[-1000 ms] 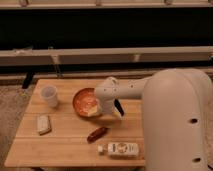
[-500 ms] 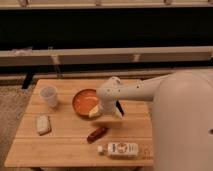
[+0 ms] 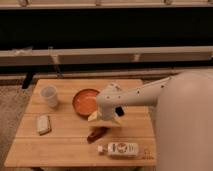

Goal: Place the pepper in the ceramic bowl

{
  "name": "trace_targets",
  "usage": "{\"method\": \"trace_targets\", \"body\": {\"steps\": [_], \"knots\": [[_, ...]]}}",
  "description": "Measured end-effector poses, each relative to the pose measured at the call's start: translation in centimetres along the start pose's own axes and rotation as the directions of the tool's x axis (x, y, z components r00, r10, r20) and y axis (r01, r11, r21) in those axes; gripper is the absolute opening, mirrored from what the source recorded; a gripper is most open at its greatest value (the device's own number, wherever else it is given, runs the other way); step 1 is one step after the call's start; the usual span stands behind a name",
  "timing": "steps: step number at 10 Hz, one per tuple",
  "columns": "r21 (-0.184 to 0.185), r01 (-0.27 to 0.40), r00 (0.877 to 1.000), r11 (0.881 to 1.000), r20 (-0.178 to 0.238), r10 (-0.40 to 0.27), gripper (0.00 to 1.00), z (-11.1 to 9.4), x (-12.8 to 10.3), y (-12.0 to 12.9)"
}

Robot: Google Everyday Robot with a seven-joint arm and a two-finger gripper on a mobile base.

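Gripper [image 3: 105, 119]: hung low over the table's middle, just right of the bowl and directly above the pepper; fingers fully open, and nothing seen held.
Pepper [image 3: 97, 133]: lay flat on the table [image 3: 70, 150], just below the gripper, near the bowl's lower right edge but apart from it; long axis slanted, upper end toward the gripper, partly hidden under it.
Bowl [image 3: 85, 101]: sat on the table left of the gripper, upright, nothing visible inside; short hop from the pepper.
Cup [image 3: 49, 96]: stood at the left, well apart from the pepper.
Bottle [image 3: 120, 148]: lay on its side near the front edge, just beside the pepper's lower right.
Pale block [image 3: 43, 124]: rested at the left, well clear.
Handling, judged: likely light and fairly stiff, so little force needed; glossy skin probably slippery, rounded body apt to roll or squirt out of a hard pinch.
Grasp point, judged: best taken across the narrow width at mid-length, fingers square to the slanted axis, closing gently.
Risk, judged: off-centre pinch could swing it or nudge it toward the bottle.
Stage, judged: pick not yet made; lift and short carry back to the bowl outstanding.
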Motion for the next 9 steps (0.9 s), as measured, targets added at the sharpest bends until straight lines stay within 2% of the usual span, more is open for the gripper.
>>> {"method": "trace_targets", "body": {"steps": [2, 7, 9], "knots": [[0.015, 0.003, 1.000, 1.000, -0.014, -0.003, 1.00, 1.0, 0.9, 0.4], [0.102, 0.004, 0.998, 0.995, -0.055, 0.002, 1.00, 3.3, 3.9, 1.0], [0.125, 0.003, 0.998, 0.992, -0.070, 0.006, 0.98, 3.9, 4.9, 1.0]]}}
